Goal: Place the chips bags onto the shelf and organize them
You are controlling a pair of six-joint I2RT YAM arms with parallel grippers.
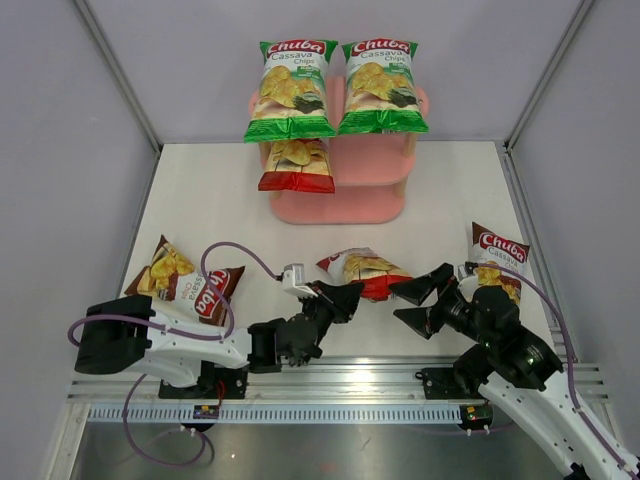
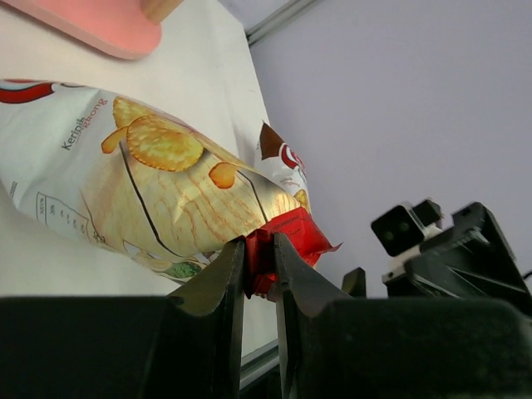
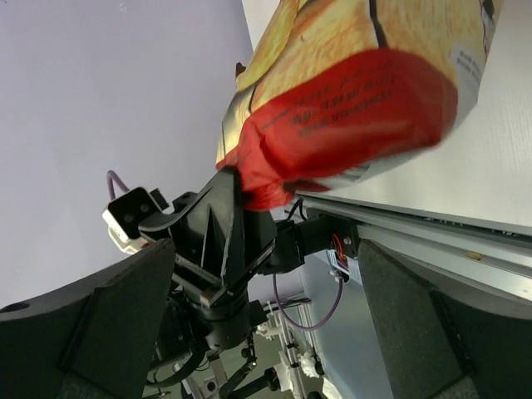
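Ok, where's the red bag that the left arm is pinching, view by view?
Top external: red bag low centre, between both arms.
Left wrist: fills the left half, seam pinched at bottom centre.
Right wrist: upper right, red end down-left.
Shared landmark: left arm's jaws shut on its red seam.

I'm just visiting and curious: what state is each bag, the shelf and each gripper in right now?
Green bags: both on the shelf's top tier.
Shelved red bag: on middle tier.
Other red bag: pinched by left gripper.
Brown bags: both on table.
Right gripper: open, empty.
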